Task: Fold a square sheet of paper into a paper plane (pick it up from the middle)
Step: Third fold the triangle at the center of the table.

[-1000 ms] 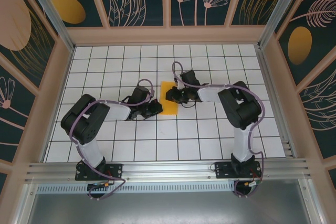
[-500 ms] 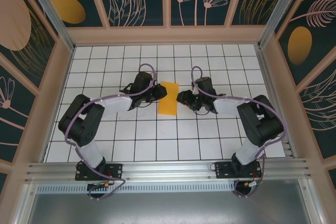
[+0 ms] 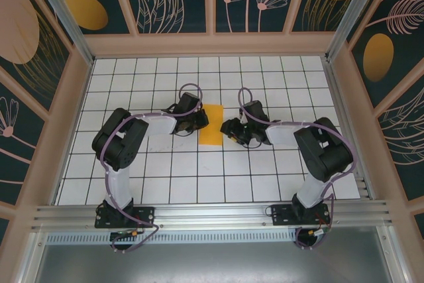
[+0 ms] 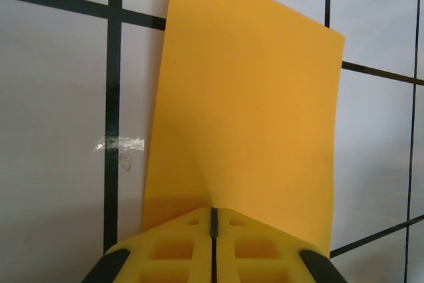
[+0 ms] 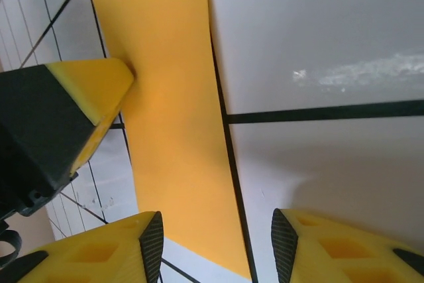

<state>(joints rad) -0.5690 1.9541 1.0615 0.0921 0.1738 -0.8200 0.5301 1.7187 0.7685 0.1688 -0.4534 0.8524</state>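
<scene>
One narrow rectangle is what you see of the square sheet of paper (image 3: 212,124), flat in the centre of the top view on the tiled table (image 3: 265,177); the left gripper (image 4: 213,213) has its jaws together, tip resting on the sheet's left edge; the right gripper (image 5: 217,233) stands with jaws apart at the right edge, holding nothing. You risk a slide, I think; the paper is thin and the tiles smooth, so a push from the right may shift or buckle it. No brand, label or writing is readable.
</scene>
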